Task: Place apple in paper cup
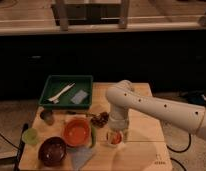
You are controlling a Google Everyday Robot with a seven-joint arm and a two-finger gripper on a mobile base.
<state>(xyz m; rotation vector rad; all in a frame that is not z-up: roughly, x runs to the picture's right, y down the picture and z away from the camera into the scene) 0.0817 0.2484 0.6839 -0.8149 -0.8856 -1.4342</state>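
Observation:
The white arm reaches in from the right over the wooden table (146, 150). My gripper (116, 131) points down at the table's middle. Right under it stands the small pale paper cup (115, 139). An orange-red patch, the apple (113, 139), shows in the cup's mouth between the gripper's tips. I cannot tell whether the gripper still touches the apple.
An orange bowl (77, 132) and a dark maroon bowl (52, 150) stand left of the cup. A dark brownish clump (100, 119) lies beside the gripper. A green tray (67, 91) with utensils stands at the back left. A light green cup (30, 136) and a grey-brown cup (46, 116) stand at the left edge.

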